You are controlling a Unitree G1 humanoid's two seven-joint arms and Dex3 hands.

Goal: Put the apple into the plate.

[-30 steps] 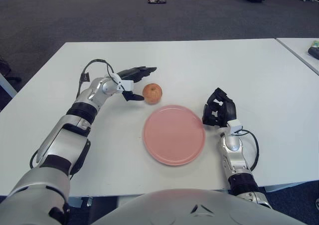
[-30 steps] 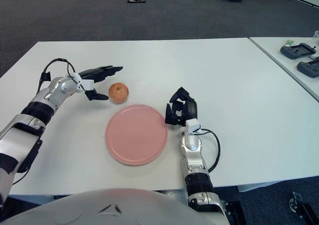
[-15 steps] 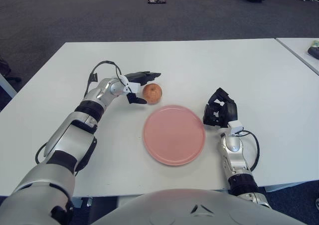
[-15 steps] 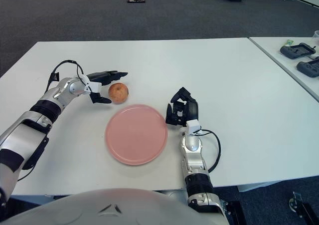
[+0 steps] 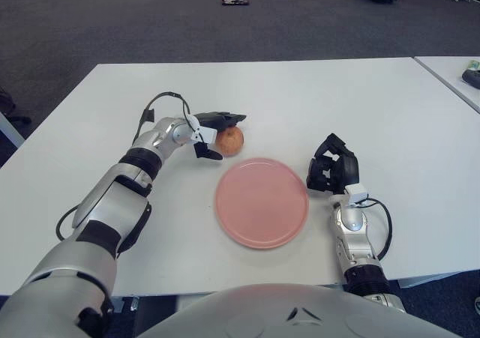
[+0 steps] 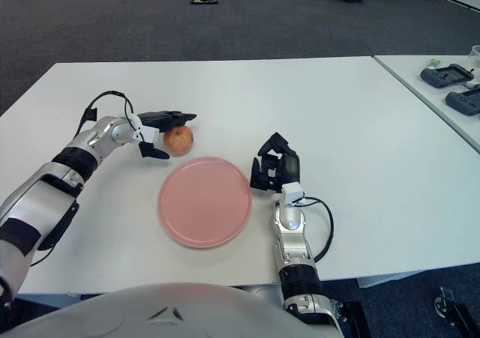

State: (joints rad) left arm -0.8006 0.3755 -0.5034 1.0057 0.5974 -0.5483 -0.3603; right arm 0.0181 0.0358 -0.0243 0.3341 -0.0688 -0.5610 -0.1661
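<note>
The pink plate holds nothing (apple just beyond its far-left rim), the left hand fingers spread around the apple, perhaps touching, and the right hand is curled beside the plate's right edge.

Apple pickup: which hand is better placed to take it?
Left. The left hand is open around the apple, fingers above and below it. The right hand is beside the plate, on its right, away from the apple.
</note>
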